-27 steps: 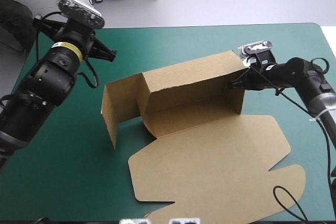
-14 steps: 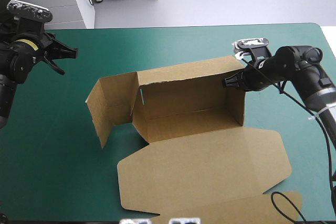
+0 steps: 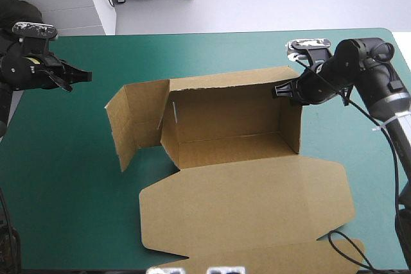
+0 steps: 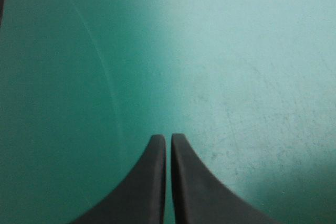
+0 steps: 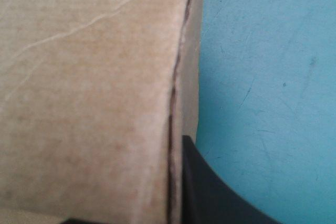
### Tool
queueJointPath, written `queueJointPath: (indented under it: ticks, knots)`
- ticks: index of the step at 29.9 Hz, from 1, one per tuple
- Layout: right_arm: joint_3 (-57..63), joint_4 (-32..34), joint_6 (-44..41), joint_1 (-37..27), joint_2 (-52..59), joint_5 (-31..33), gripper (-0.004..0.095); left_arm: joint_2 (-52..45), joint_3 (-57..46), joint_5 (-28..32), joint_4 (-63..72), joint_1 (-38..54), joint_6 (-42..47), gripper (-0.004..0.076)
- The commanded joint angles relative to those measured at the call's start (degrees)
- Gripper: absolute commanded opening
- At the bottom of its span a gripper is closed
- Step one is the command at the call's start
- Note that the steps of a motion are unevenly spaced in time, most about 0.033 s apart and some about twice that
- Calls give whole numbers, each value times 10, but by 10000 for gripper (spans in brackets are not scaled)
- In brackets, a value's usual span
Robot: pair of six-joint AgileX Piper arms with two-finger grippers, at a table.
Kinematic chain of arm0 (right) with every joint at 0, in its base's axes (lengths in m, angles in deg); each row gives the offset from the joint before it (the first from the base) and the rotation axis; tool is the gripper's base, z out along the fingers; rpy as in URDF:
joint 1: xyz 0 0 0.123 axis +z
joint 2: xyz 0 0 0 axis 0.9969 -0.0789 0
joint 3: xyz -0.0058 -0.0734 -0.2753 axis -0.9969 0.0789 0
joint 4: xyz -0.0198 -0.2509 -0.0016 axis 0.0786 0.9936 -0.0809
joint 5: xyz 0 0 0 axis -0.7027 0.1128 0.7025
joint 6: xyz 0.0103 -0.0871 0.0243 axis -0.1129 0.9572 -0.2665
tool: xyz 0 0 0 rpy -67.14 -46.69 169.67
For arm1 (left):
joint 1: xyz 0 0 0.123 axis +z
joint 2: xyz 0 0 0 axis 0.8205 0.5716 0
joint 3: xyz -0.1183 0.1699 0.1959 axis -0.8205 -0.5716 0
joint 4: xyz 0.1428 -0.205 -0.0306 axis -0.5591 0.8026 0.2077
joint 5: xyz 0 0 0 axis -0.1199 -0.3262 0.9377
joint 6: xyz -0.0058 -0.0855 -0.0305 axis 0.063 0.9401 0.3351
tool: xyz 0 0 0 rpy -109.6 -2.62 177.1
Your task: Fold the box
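Brown board of the box [image 5: 89, 103] is sitting pinched between the right gripper's [image 3: 282, 90] black fingers [image 5: 210, 192], so those fingers are all but closed, gripping the sheet. In the right wrist view only one finger is showing beside the board's edge, while the other is lying hidden behind the sheet. From above, the fingers are biting the top corner where the box's [image 3: 225, 120] back wall is meeting its end wall, and the rest of the box is stretching away ahead of them toward the other arm. The box is standing half formed in the middle of the desk [image 3: 212, 56]: the back wall and the gripped end wall are standing upright around a bare floor panel, the end farthest from the right fingers is splaying outward as a loose upright flap, and a broad panel is lying flat on the teal-green cover [image 4: 236, 51] below the gripped wall, its outer edge running out of the high view. The left gripper [image 3: 82, 76] is hovering well apart from the box, beyond the splayed flap, with its fingers [image 4: 152, 187] pressed almost together, closed on nothing, and only bare cover is lying ahead of them. Up close, the board's surface is looking soft and hard to read.
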Motion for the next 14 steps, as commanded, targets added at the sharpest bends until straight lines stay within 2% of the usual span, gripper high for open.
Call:
queueJointPath:
  ticks: [1, 8, 14]
  knots:
    - [-19, -19, -5, 1, -10, -2, 1, -14, 14, 12, 23, 2, -1, 14]
    - [-19, -15, 16, 1, -79, -13, 1, -12, 14, 11, 68, 2, -25, 13]
    - [-19, -15, 30, 1, -111, -104, 1, -4, 14, -3, 70, 2, -31, 13]
